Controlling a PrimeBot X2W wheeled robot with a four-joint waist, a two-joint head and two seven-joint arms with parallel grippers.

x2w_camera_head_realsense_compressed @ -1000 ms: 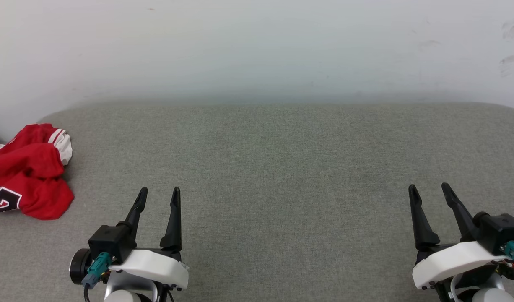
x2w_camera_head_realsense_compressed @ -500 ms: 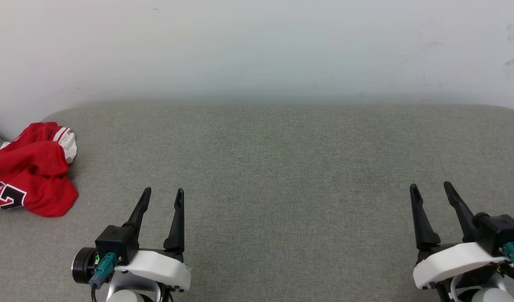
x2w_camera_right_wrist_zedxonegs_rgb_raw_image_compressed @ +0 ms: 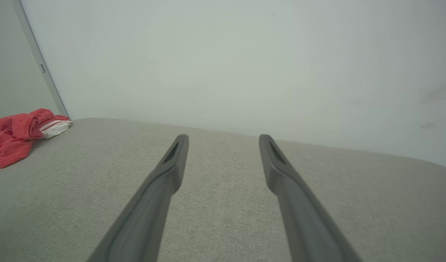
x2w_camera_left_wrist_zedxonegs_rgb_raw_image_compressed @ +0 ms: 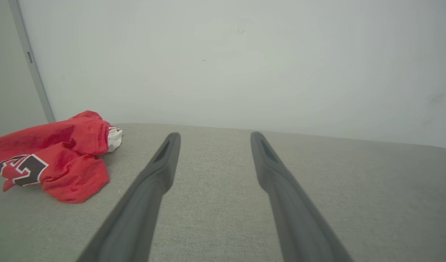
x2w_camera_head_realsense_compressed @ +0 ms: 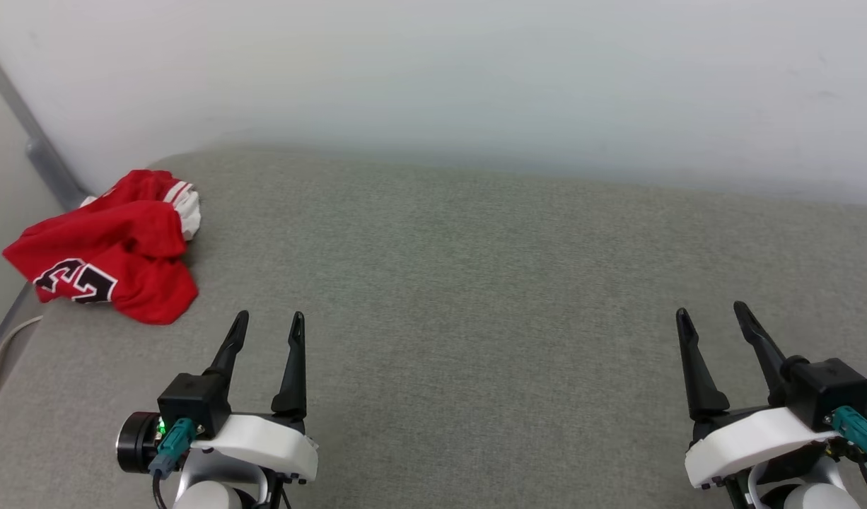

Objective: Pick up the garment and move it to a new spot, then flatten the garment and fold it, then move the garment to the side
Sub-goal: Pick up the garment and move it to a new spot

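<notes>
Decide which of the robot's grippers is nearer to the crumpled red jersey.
Left. The left gripper sits just right of the jersey, slightly closer to the robot, not touching it; the right gripper is far off across the grey surface.

Garment (x2w_camera_head_realsense_compressed: 115,247): red body; white sleeve with red-and-white striped trim; black numerals outlined in white.
Bench (x2w_camera_head_realsense_compressed: 476,283): grey-green woven fabric, fine fleck, no pattern.
Wall (x2w_camera_head_realsense_compressed: 433,71): pale off-white, faint green cast.
Left claw (x2w_camera_head_realsense_compressed: 267,319), right claw (x2w_camera_head_realsense_compressed: 711,311): black, on white housings (x2w_camera_head_realsense_compressed: 264,445); teal plugs (x2w_camera_head_realsense_compressed: 170,445).
Strip (x2w_camera_head_realsense_compressed: 48,159) by wall: grey.
</notes>
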